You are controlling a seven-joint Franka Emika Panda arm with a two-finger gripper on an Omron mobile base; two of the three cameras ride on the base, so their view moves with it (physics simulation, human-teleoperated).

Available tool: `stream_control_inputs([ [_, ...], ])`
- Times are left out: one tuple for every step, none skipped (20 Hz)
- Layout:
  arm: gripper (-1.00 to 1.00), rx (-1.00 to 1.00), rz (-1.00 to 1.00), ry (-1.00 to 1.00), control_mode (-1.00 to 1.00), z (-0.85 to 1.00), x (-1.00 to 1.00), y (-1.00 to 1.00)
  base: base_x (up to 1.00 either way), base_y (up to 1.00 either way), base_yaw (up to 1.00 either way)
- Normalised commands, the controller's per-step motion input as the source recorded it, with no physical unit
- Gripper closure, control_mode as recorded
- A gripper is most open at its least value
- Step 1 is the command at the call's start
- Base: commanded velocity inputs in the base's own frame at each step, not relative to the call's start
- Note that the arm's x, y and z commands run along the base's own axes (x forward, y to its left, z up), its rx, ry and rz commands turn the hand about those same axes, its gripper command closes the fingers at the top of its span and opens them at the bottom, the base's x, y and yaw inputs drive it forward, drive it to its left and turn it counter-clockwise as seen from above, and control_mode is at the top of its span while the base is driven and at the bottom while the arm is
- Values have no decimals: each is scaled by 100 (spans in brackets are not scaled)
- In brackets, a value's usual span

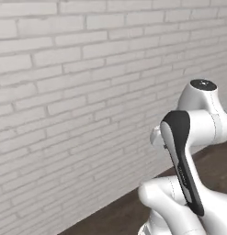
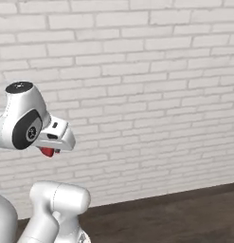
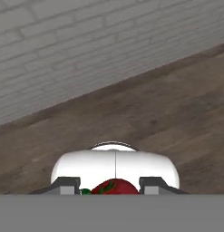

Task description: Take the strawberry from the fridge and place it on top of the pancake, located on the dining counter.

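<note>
White arm (image 1: 188, 151) with dark joint cover, before a pale brick wall (image 1: 73, 92) and dark wooden floor (image 1: 119, 213).

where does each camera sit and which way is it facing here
Left base view: behind the arm on its left, facing a white brick wall; arm at lower right.
Right base view: behind on its right, same wall and dark wood floor; arm at lower left, strawberry under the hand.
Hand view: on the hand, looking down at floor and wall; end effector shut on the strawberry.
All share wall and floor.
</note>
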Motion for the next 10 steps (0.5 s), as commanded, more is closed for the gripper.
stream_control_inputs([
  [100, 0, 0, 0, 100, 0, 0, 0, 100, -8, -51],
  [100, 0, 0, 0, 100, 0, 0, 0, 100, -8, -51],
  [100, 0, 0, 0, 100, 0, 0, 0, 100, -10, -52],
  [100, 0, 0, 0, 100, 0, 0, 0, 100, -11, -53],
  [100, 0, 0, 0, 100, 0, 0, 0, 100, -9, -55],
  [100, 0, 0, 0, 100, 0, 0, 0, 100, -6, -55],
  [100, 0, 0, 0, 100, 0, 0, 0, 100, 0, -55],
  [100, 0, 0, 0, 100, 0, 0, 0, 100, 0, -58],
  [100, 0, 0, 0, 100, 0, 0, 0, 100, 0, -59],
  [100, 0, 0, 0, 100, 0, 0, 0, 100, 0, -60],
])
